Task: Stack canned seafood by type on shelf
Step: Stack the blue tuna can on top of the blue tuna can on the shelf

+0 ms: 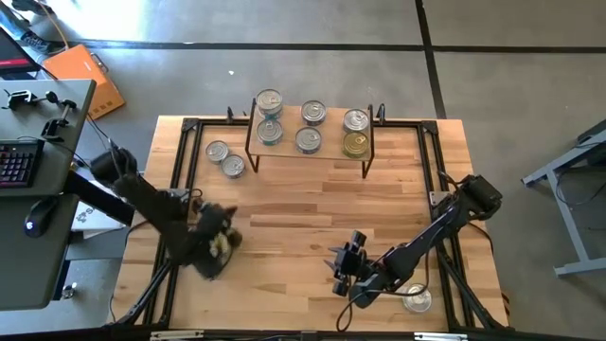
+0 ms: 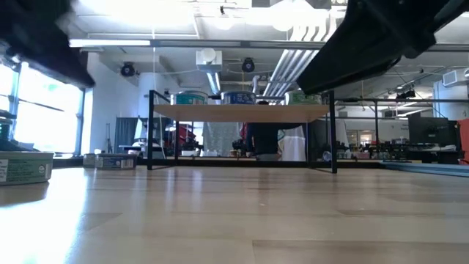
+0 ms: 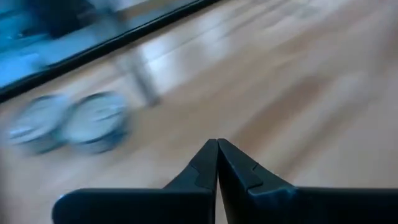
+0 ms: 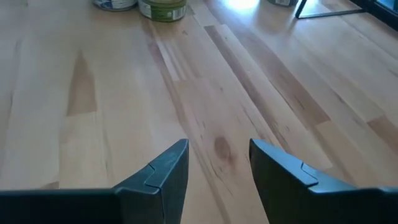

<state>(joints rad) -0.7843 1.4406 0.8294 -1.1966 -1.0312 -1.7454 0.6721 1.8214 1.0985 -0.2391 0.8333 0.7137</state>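
Observation:
The shelf (image 1: 308,152) is a light-wood board on black legs at the table's far side, and it also shows in the low view (image 2: 242,114). Several silver-topped tins (image 1: 313,113) and one gold-topped tin (image 1: 355,145) stand on it. Two silver tins (image 1: 225,159) stand on the table left of the shelf and appear blurred in the left wrist view (image 3: 96,118). Another tin (image 1: 417,300) sits near the table's near right corner, beside my right arm. My left gripper (image 3: 217,146) is shut and empty, over the near left of the table (image 1: 220,244). My right gripper (image 4: 217,155) is open and empty, over the near middle (image 1: 339,265).
Bare wooden tabletop (image 1: 303,223) lies between both grippers and the shelf. A black metal frame (image 1: 180,170) runs along the table's edges. A desk with a keyboard (image 1: 17,161) stands off the left side. In the low view three tins (image 2: 26,167) stand at the left.

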